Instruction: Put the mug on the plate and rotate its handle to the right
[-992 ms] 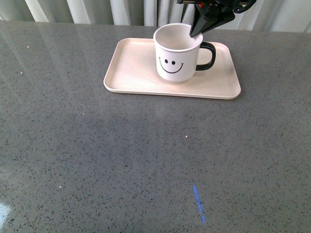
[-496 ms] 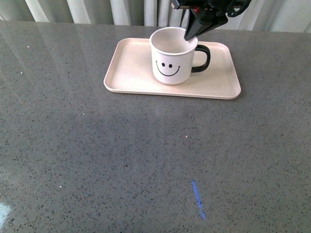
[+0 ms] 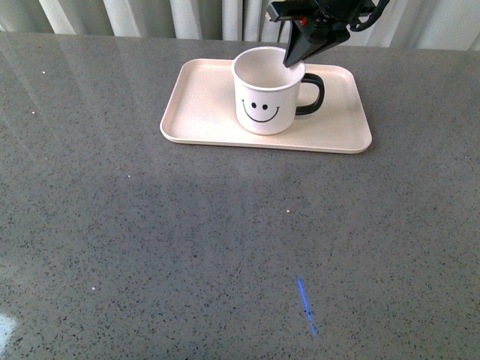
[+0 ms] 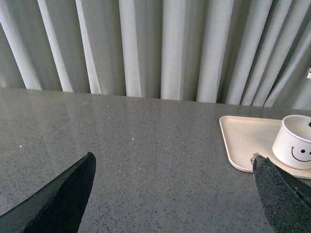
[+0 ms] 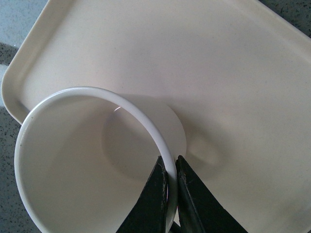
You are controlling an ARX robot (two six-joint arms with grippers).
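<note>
The mug (image 3: 264,105) is clamped at its rim, beside the handle (image 3: 316,93), by the right gripper (image 3: 291,58), likely for turning on the plate (image 3: 202,97); the left gripper (image 4: 172,160) is spread, unused.

The mug (image 3: 262,88) is printed with a black smiley face on cream-white, and its handle (image 3: 322,91) is glossy black. The plate (image 3: 202,105) is coloured plain pale pink-beige, while the table (image 3: 187,240) is flecked grey, marked by one blue streak (image 3: 306,306). The curtain (image 4: 146,48) is striped in pale grey-white folds, and the right gripper (image 3: 290,58) is black
</note>
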